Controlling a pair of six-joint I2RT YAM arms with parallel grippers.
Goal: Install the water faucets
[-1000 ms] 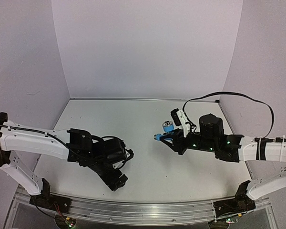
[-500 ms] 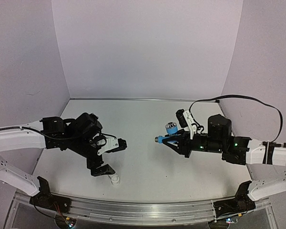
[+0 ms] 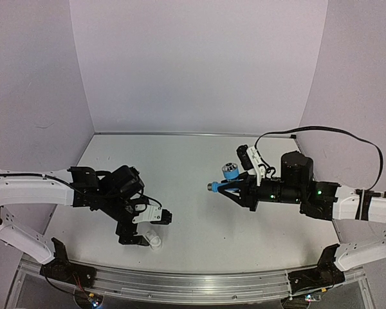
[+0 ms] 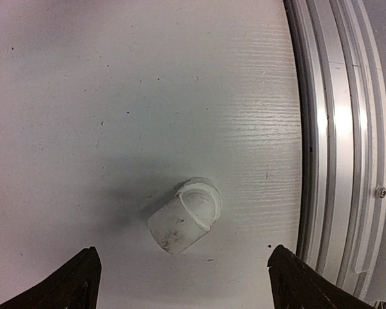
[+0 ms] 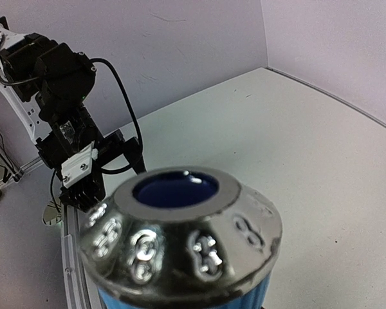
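Note:
The light-blue water faucet [image 3: 226,175] with its silvery round knob is held in my right gripper [image 3: 226,187], above the table right of centre, spout pointing left. In the right wrist view the knob [image 5: 180,238] fills the lower frame and hides the fingers. A small white cylindrical fitting [image 3: 155,241] lies on its side near the table's front edge. In the left wrist view the fitting [image 4: 183,222] lies just ahead of my open left gripper [image 4: 186,290], between the lines of its two fingertips [image 4: 83,283]. In the top view the left gripper [image 3: 148,230] hovers right beside it.
A metal rail [image 4: 334,141] runs along the table's front edge, close in front of the fitting. The rail also shows in the top view [image 3: 193,280]. White walls enclose the table on three sides. The left arm [image 5: 71,129] shows in the right wrist view.

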